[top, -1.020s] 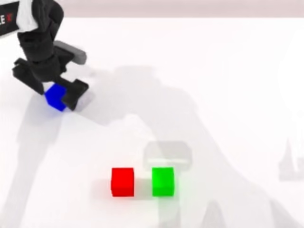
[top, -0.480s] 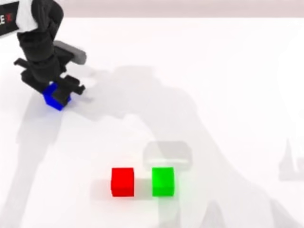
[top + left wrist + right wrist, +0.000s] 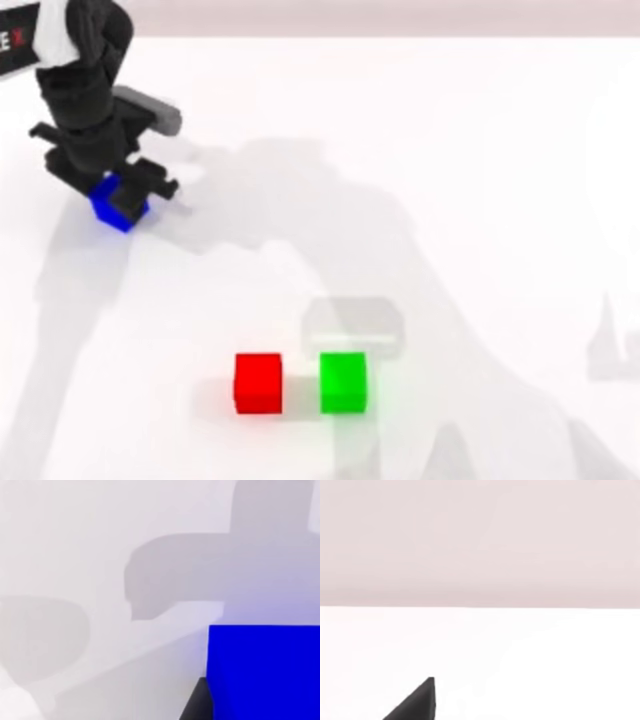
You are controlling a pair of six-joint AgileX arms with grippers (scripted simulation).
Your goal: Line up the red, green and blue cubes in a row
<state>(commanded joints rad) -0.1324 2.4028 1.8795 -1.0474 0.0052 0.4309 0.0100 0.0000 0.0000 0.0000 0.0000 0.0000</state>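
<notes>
The blue cube [image 3: 120, 211] sits at the table's far left, and my left gripper [image 3: 112, 192] is shut on it from above. In the left wrist view the blue cube [image 3: 265, 672] fills the lower corner, with one dark fingertip [image 3: 198, 706] pressed against its side. The red cube [image 3: 258, 382] and the green cube [image 3: 343, 382] stand side by side near the front middle, a small gap between them. My right arm is outside the top view. Its wrist view shows only a dark tip of the right gripper over bare table.
The white table [image 3: 450, 200] carries broad grey arm shadows across its middle. A pale wall runs along the table's far edge [image 3: 480, 606] in the right wrist view.
The left gripper's fingers have drawn in from either side of the blue cube and now clamp it. The red and green cubes have not moved.
</notes>
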